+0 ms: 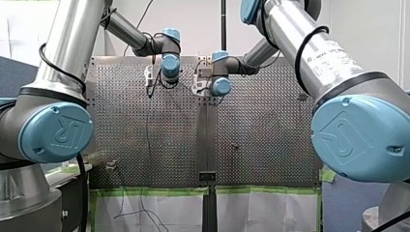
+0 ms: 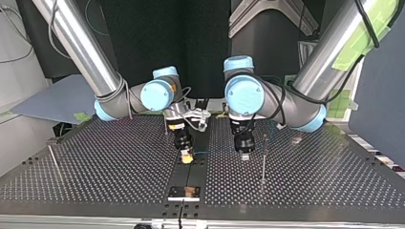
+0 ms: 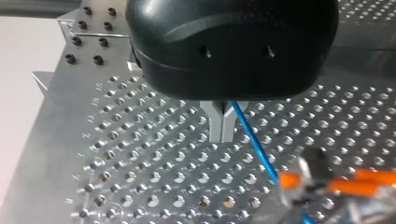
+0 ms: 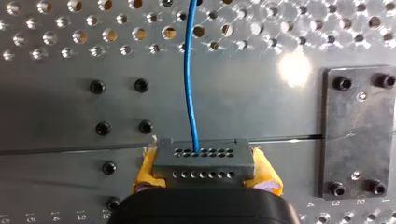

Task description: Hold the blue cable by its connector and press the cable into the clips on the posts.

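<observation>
Item: grey rectangular connector block (image 4: 203, 161), with two rows of small round holes on its face. Contents: one thin blue cable (image 4: 189, 84), entering a hole near the middle of the upper row. Location: lower centre of the right wrist view, clamped between the yellow pads (image 4: 145, 170) of the right gripper (image 4: 205, 173), above the perforated metal table (image 4: 56, 105). The cable runs straight up and is cut off at the frame's top edge. A dark bolted rectangular plate (image 4: 357, 130) lies at that frame's right. Left gripper (image 3: 222, 135), black-bodied: its grey metal fingers (image 3: 215, 126) meet at the tips, centre frame. The cable comes out of the fork above the tips and slants to the lower right; whether it is pinched or merely passing through cannot be told. At the lower right it reaches a post's clip with orange parts (image 3: 327, 183), blurred and partly cut off. In the top view both grippers hang low over the table's middle, near each other. A thin upright metal post (image 2: 263, 160) stands just right of the left gripper, its clip too small to make out. In the front view the cable is not discernible.
</observation>
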### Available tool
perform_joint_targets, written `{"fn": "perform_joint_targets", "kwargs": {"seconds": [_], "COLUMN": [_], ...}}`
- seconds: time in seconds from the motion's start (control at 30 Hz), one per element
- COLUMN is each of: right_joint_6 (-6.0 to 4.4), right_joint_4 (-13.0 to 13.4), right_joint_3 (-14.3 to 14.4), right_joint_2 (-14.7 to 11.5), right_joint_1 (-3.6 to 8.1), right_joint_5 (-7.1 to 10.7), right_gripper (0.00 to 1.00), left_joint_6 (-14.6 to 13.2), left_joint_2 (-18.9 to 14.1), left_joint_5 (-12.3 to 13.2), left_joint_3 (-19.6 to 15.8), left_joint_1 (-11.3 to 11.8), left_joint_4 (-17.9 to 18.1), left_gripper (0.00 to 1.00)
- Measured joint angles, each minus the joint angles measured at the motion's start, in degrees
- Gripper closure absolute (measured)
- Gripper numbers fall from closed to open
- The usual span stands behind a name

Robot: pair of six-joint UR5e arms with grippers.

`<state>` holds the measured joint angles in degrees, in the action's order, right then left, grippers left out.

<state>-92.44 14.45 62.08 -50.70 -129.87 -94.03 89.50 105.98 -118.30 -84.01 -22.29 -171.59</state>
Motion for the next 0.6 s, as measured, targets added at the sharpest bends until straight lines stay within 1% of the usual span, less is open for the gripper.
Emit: {"fn": "perform_joint_targets", "kwargs": {"seconds": [0.13, 0.23, 0.37, 0.6], "right_joint_6": [-0.03, -0.05, 0.01, 0.09], "right_joint_4": [0.0, -0.2, -0.2, -0.1], "right_joint_3": [0.2, 0.7, 2.5, 6.5], "right_joint_2": [0.0, 0.0, 0.0, 0.0], "right_joint_1": [0.07, 0.35, 0.85, 1.83], "right_joint_5": [0.0, -0.13, -0.4, -1.14], "right_gripper": [1.0, 1.0, 1.0, 1.0], "left_joint_6": [0.0, 0.0, 0.0, 1.3], "left_joint_2": [0.0, 0.1, 1.2, 5.0], "left_joint_5": [0.6, 0.9, 0.8, -0.1], "left_joint_3": [0.0, 0.0, 0.0, 0.0], "left_joint_1": [-0.3, -0.7, -1.4, -2.4], "left_joint_4": [2.1, 3.7, 5.2, 6.2], "left_gripper": [1.0, 1.0, 1.0, 1.0]}}
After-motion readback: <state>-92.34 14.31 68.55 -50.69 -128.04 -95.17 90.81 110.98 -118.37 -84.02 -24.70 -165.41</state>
